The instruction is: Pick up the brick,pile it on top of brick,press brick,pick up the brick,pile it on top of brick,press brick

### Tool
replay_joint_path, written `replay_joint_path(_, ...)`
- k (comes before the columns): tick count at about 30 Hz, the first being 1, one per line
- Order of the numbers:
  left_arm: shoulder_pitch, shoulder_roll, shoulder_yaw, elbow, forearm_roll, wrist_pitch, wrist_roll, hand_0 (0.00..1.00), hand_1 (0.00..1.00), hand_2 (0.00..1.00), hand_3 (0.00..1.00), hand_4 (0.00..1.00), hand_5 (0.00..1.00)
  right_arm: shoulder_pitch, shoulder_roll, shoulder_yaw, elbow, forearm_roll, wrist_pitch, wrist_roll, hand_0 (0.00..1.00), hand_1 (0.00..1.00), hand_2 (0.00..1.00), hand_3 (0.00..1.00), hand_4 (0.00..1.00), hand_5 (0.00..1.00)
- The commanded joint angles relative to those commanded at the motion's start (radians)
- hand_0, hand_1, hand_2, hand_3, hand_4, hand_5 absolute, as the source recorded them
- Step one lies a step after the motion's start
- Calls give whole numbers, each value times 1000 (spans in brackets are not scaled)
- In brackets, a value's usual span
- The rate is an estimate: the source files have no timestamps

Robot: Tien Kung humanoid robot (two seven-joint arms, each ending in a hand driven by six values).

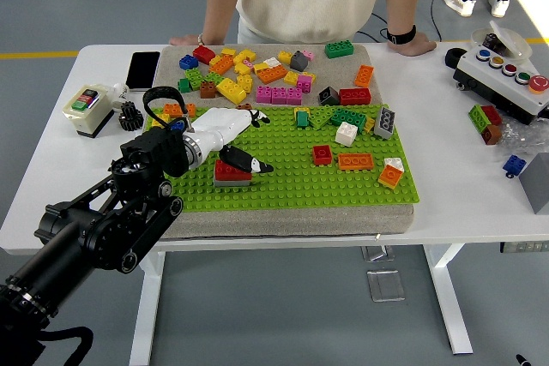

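A red brick sits on top of a grey brick at the left part of the green baseplate. My left hand, white with black fingertips, reaches in from the left over this stack. One dark finger lies down on the red brick's far edge, and the other fingers are stretched out toward the plate's back. The hand holds nothing. My right arm is out of sight.
Several loose bricks lie on the grey mat behind the plate; a red, an orange and a white brick stand on it. A phone, switch box and button box flank it. A person's hands rest on the far edge.
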Motion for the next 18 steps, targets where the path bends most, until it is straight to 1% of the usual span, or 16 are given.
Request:
replay_joint_path(6, 0, 3, -5, 17, 0, 10, -4, 850, 785, 812, 850, 998, 474, 0, 1, 0, 0, 0, 1, -1, 752, 676, 722, 716, 998, 648)
replay_joint_path(18, 1, 8, -12, 32, 0, 15, -7, 849, 784, 807, 845, 998, 454, 0, 2, 0, 0, -1, 1, -1, 751, 676, 721, 718, 998, 648)
